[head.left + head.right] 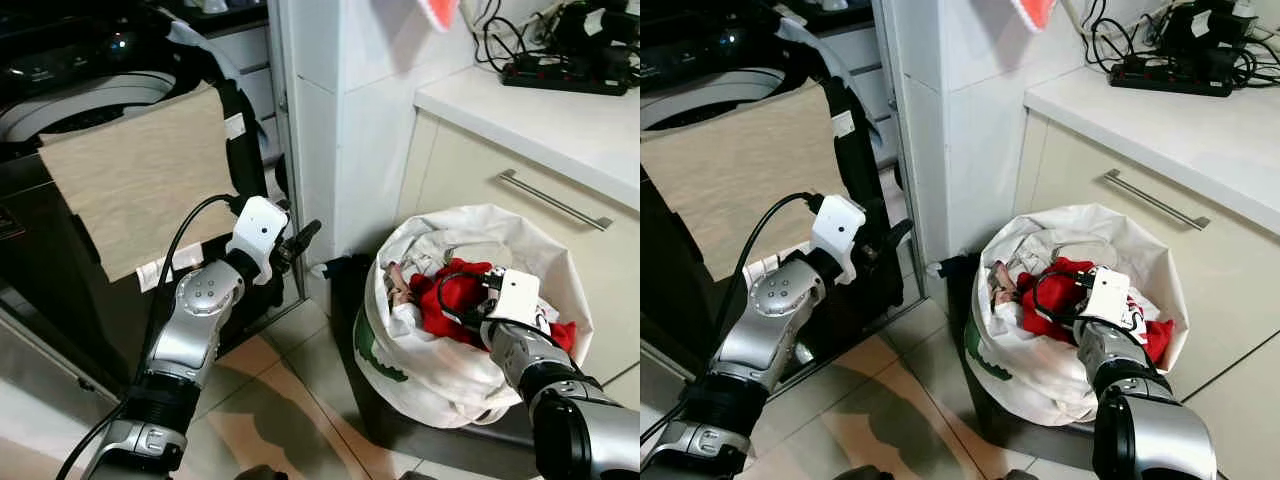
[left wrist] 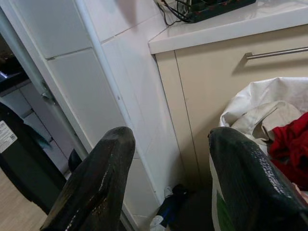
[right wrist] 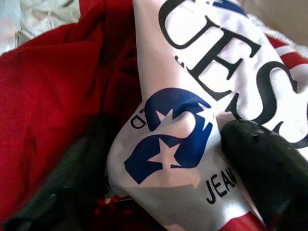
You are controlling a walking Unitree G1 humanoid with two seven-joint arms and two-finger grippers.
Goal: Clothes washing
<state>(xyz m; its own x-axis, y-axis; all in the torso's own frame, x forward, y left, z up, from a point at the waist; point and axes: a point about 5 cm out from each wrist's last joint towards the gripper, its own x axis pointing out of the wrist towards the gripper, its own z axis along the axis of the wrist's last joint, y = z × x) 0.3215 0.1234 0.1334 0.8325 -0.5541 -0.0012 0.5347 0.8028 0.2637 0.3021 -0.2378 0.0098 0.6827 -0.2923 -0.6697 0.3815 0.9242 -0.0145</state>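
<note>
Fingers of the right hand point(image 3: 168, 159) stand on either side of a fold of white printed cloth point(image 3: 211, 82), a garment with black letters and a blue emblem with stars; the fold lies between them, but I cannot tell whether they already press on it or are only closing; red clothing point(image 3: 53, 96) lies under and beside this fold. From the head views, the right hand point(image 1: 478, 300) is down inside the white laundry bag point(image 1: 440, 375), which stands open on a dark grey base against the beige cabinet point(image 1: 470, 180); I judge the bag is kept open and low so that the hand can reach the clothes from above.

Left hand point(image 1: 300, 240) is held up in free air, near the white tiled pillar point(image 1: 330, 120); its fingers point(image 2: 96, 183) are spread well apart and hold nothing; probably it waits to help with the carry. Behind the left arm, the front-loading washing machine point(image 1: 90, 100) is open, and a beige cloth point(image 1: 140, 180) hangs over its front edge. On the worktop point(image 1: 560, 120) lies a power strip point(image 1: 565, 70) with cables.
</note>
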